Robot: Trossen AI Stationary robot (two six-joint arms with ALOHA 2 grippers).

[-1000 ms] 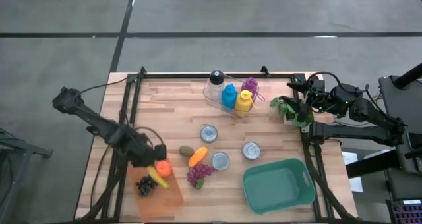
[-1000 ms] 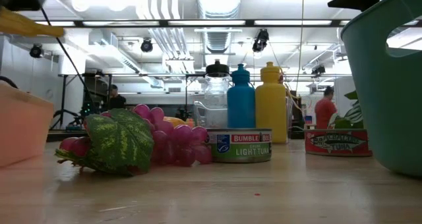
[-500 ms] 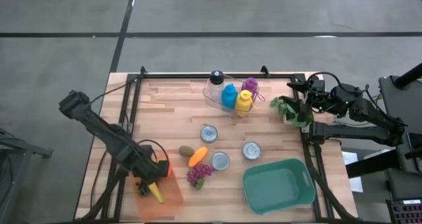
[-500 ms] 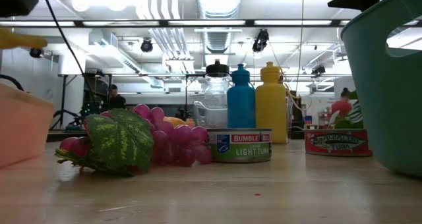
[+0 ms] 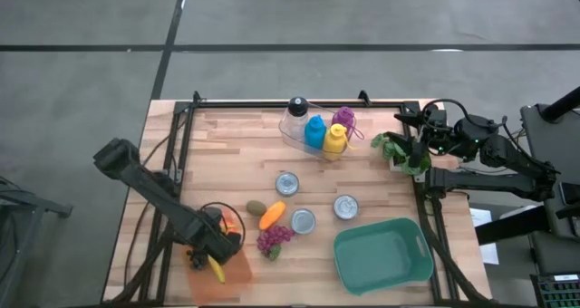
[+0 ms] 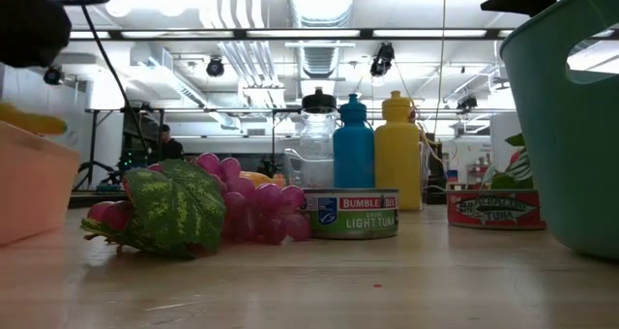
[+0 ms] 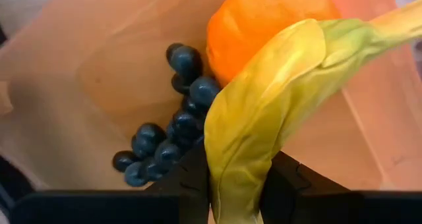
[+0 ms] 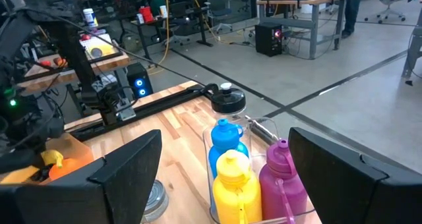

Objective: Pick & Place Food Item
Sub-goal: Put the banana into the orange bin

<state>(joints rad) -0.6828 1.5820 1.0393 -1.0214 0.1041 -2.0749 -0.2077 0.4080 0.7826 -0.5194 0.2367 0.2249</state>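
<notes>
Where the orange bin (image 5: 234,274) sits at the lower left of the high view, left gripper (image 5: 216,250) clamped on the banana (image 7: 264,122), just above blueberries (image 7: 170,135) and an orange (image 7: 257,23). At the right edge, right gripper (image 5: 419,145) idle, fingers spread wide, holding nothing.

Own dark fingers (image 8: 125,178) spread wide, nothing between. Ahead in the gap: clear rack (image 8: 254,128) holding blue bottle (image 8: 227,141), yellow bottle (image 8: 236,184), magenta bottle (image 8: 285,178), black-lidded jar (image 8: 229,100). Orange bin (image 8: 72,159) beyond one finger.
</notes>
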